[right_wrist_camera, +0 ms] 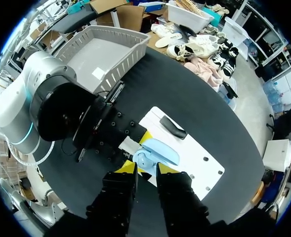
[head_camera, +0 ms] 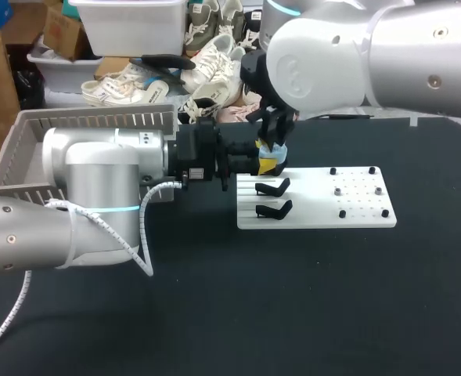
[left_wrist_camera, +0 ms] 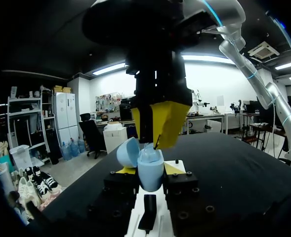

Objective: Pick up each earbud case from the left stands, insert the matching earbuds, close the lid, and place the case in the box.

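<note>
Just beside blue case (head_camera: 276,153), black stands (head_camera: 273,188) — grey basket (head_camera: 20,147) leftward.

Pale blue earbud case (left_wrist_camera: 150,173), lid open, held above white board (head_camera: 316,211).

Bright, even light comes from overhead; the dark table (head_camera: 308,313) swallows most shadows. The white board (head_camera: 363,221) and right arm (head_camera: 387,55) glare pale, while in the left wrist view the right gripper (left_wrist_camera: 152,143) hangs backlit and dark above the softly shining earbud case (left_wrist_camera: 150,173).
</note>
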You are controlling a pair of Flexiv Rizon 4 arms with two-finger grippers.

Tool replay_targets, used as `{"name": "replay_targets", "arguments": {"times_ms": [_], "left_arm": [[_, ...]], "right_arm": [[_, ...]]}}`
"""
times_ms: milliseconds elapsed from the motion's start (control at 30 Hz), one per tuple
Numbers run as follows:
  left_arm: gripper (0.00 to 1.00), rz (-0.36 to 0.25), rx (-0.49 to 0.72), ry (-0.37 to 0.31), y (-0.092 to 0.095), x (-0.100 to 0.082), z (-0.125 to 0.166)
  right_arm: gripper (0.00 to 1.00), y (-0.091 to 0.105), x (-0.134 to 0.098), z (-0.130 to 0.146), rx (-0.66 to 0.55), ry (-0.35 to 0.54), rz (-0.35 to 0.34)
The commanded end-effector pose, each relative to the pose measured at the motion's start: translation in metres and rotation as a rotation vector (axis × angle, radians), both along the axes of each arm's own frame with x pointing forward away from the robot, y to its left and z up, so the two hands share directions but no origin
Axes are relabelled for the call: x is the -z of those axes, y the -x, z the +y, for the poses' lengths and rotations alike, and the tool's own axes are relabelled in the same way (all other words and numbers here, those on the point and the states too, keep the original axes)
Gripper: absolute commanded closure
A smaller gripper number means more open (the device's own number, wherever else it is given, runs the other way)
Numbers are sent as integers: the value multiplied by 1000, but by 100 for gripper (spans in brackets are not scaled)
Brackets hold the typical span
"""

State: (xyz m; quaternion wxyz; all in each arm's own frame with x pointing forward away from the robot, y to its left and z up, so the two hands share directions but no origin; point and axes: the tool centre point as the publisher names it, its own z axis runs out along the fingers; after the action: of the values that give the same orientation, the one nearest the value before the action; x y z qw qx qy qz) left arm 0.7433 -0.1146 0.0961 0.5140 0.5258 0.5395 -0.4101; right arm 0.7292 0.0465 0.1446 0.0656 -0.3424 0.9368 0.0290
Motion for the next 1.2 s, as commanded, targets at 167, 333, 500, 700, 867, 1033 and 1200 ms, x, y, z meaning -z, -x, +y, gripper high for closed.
{"name": "replay_targets", "arguments": {"times_ms": [167,333,500,700,867,1033,1200], "left_arm": [[100,-2,-3,2,1,0,0],[100,-2,-3,2,1,0,0],[100,-2,-3,2,1,0,0],[100,-2,-3,2,1,0,0],[100,-2,-3,2,1,0,0],[100,-2,-3,2,1,0,0],[100,-2,-3,2,1,0,0]], "right_arm": [[75,-4,-17,-7,10,-12,-44],[75,-28,-31,-14,66,-42,-69],[73,-53,-34,-17,115,-64,-72],[73,-69,-15,-15,146,-54,-28],[72,-72,4,-20,183,-43,19],[73,-60,10,-21,174,-27,26],[73,-50,9,-27,182,-36,27]]}}
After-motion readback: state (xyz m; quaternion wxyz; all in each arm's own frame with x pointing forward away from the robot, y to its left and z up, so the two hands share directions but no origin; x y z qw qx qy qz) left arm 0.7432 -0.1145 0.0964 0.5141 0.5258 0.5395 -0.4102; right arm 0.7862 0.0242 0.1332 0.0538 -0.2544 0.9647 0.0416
